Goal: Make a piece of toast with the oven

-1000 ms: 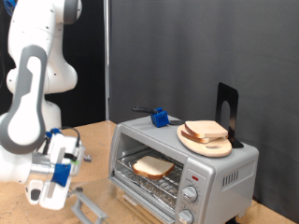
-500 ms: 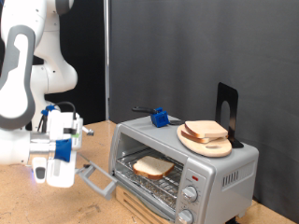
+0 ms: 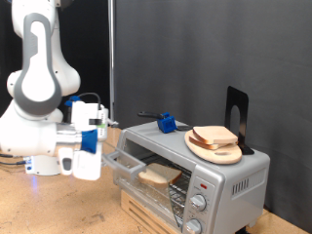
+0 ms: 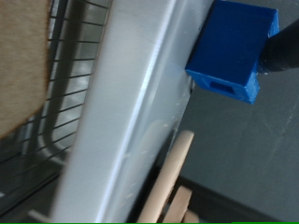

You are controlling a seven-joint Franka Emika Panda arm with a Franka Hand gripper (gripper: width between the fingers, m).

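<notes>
My oven [image 3: 195,166] sits on the wooden surface [image 3: 58,207], door partly raised. My tool [image 3: 105,156] is at that door's handle; I cannot tell its grip. The piece of toast [image 3: 159,175] lies inside on the rack.

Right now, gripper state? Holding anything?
Gripper: at the oven door's edge, which is partly raised; fingers hidden, so open or shut, holding or not, cannot be told.
</notes>
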